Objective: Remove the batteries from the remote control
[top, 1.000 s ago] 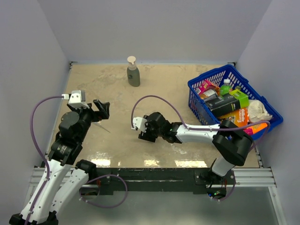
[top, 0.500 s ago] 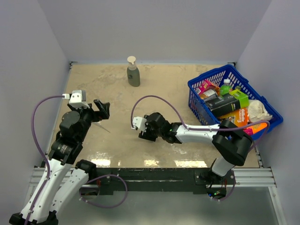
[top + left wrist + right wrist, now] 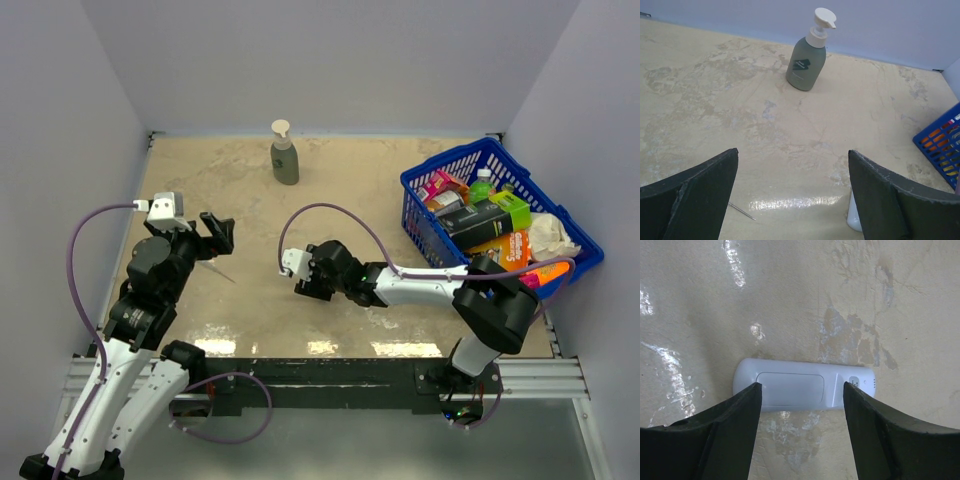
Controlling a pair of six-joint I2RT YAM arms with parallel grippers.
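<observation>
Now the right gripper (image 3: 801, 387) hangs spread over the remote control (image 3: 790, 391); the raised left gripper (image 3: 792, 152) gapes.

On the table (image 3: 380, 200) a remote control (image 3: 804, 389) is laid centrally, a pump bottle (image 3: 284, 152) stood behind it at the far edge, a basket (image 3: 412, 210) set far right.

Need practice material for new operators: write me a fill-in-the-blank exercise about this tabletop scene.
1. The slim grey-white plastic remote control lies under the open right gripper with its ____ cover facing up.
2. The left gripper is open and holds ____.
3. The blue plastic basket of packaged goods sits on the ____ side of the beige table.
Missing words: battery; nothing; right.
</observation>
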